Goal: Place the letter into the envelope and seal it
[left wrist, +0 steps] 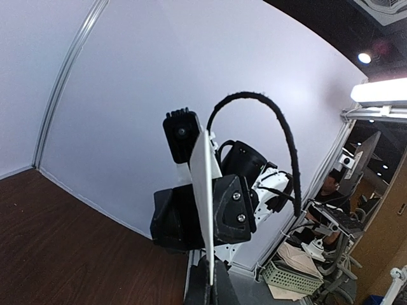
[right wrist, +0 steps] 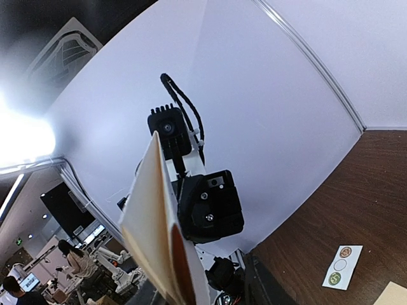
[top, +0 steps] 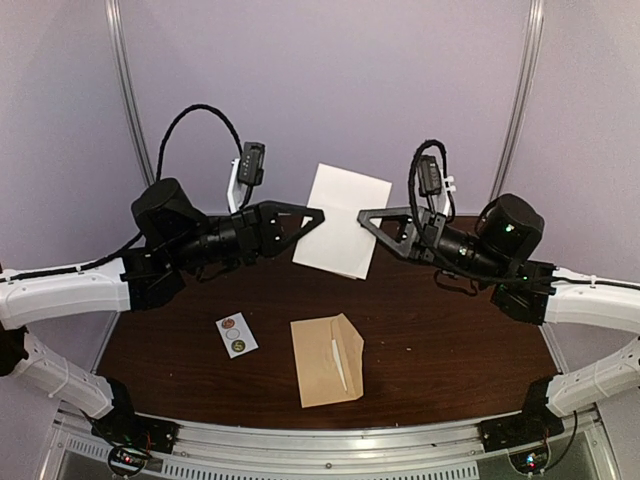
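Observation:
The white letter hangs upright above the far middle of the table, between my two grippers. My left gripper is shut on its left edge; in the left wrist view the letter stands edge-on, pinched at the left gripper. My right gripper sits at the sheet's right edge. In the right wrist view the bowed letter lies inside the right gripper, with a gap still showing beside the paper. The tan envelope lies flat near the front, its flap open.
A small white sticker card with round dots lies left of the envelope, also seen as the sticker card beside the envelope's corner. White walls close the back and sides. The arm bases stand at the near corners.

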You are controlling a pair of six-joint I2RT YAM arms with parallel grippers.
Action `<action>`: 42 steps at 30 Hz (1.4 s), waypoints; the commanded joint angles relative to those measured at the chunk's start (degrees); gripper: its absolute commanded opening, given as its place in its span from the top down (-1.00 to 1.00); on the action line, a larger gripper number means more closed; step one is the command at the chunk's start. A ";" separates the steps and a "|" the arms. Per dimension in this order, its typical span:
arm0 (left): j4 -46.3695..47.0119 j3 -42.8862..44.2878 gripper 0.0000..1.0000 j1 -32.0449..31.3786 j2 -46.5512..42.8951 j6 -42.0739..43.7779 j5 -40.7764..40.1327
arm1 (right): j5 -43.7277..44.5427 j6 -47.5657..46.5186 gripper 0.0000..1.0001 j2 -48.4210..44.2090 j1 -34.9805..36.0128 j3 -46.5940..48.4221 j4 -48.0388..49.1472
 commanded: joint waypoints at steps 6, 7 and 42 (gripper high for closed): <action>2.59 -0.62 1.00 -0.24 0.59 -0.93 0.28 | -2.96 0.74 0.74 -0.57 0.40 1.65 4.68; 2.48 -0.58 1.00 -0.24 0.72 -0.96 0.38 | -3.24 0.77 0.83 -0.63 0.38 1.74 4.70; -5.34 1.33 1.00 -0.13 0.84 1.06 1.95 | -5.41 -12.60 0.35 -0.03 0.27 12.10 -28.74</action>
